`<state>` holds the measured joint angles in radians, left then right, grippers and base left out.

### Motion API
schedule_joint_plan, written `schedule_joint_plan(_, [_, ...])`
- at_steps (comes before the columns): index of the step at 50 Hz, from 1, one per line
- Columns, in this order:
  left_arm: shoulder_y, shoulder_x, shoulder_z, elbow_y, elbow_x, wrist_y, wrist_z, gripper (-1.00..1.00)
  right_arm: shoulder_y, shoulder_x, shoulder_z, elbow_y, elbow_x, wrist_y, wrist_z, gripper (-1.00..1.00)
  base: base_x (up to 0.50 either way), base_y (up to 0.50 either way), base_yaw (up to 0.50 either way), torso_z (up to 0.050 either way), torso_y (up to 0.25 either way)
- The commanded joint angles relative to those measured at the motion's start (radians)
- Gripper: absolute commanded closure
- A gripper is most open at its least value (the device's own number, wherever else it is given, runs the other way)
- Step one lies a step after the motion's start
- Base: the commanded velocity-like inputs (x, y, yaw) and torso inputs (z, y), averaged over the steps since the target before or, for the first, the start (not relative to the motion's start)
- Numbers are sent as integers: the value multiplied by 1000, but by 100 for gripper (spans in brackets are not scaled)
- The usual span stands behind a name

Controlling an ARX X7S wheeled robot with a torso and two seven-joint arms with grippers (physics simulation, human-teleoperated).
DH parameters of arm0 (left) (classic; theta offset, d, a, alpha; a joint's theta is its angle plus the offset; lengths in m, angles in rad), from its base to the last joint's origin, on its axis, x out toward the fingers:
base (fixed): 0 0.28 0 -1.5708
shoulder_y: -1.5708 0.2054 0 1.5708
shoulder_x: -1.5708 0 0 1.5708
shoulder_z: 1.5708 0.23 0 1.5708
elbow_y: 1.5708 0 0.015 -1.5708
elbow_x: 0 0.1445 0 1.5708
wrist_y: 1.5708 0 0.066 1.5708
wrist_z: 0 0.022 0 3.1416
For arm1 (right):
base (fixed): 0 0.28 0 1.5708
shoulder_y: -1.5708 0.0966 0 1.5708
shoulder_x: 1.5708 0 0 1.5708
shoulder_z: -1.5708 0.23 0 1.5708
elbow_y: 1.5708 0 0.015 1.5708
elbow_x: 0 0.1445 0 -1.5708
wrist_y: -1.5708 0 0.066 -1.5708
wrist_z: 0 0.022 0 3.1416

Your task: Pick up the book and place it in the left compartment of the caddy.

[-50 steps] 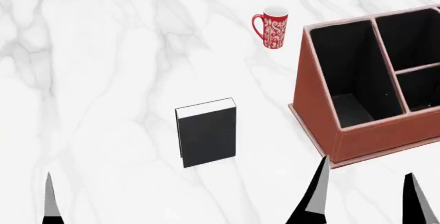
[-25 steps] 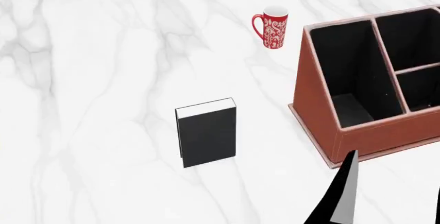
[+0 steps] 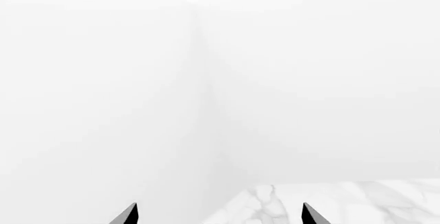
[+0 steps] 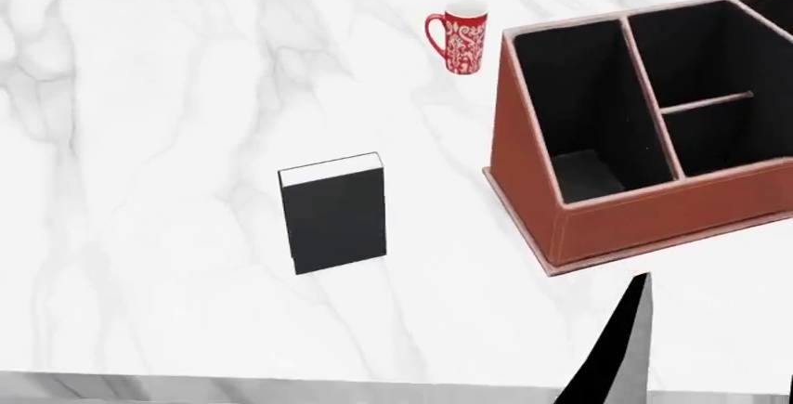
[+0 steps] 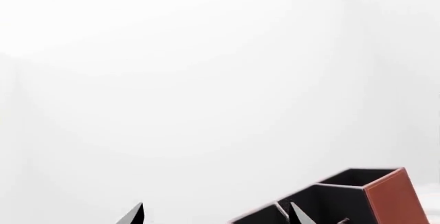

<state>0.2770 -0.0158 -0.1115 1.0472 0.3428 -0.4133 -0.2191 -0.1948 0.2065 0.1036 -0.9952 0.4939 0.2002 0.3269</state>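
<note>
Matte black book [image 4: 332, 220] with white page edge stands upright left of the caddy [image 4: 644, 209]; both pincers spread, empty.

- In the head view, one finger [image 4: 623, 344] of the right gripper shows as a long tapered blade, black with a pale grey face, narrowing to a sharp tip.
- The left gripper [image 3: 218, 214] shows as two small black triangular fingertips with a thin grey edge.
- The right gripper [image 5: 218, 214] in its wrist view shows the same: two black pointed tips, grey along one side.
</note>
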Motion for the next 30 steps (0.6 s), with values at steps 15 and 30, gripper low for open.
schedule_joint_plan(15, [-3, 15, -20, 0, -13, 6, 45, -100, -4, 13, -2, 7, -11, -25, 13, -100, -128, -168, 0, 0, 0])
schedule_joint_plan(30, [-1, 15, -19, 0, -17, 10, 46, -100, -14, 27, -20, 12, -24, -53, 13, -100, 331, 0, 0, 0, 0])
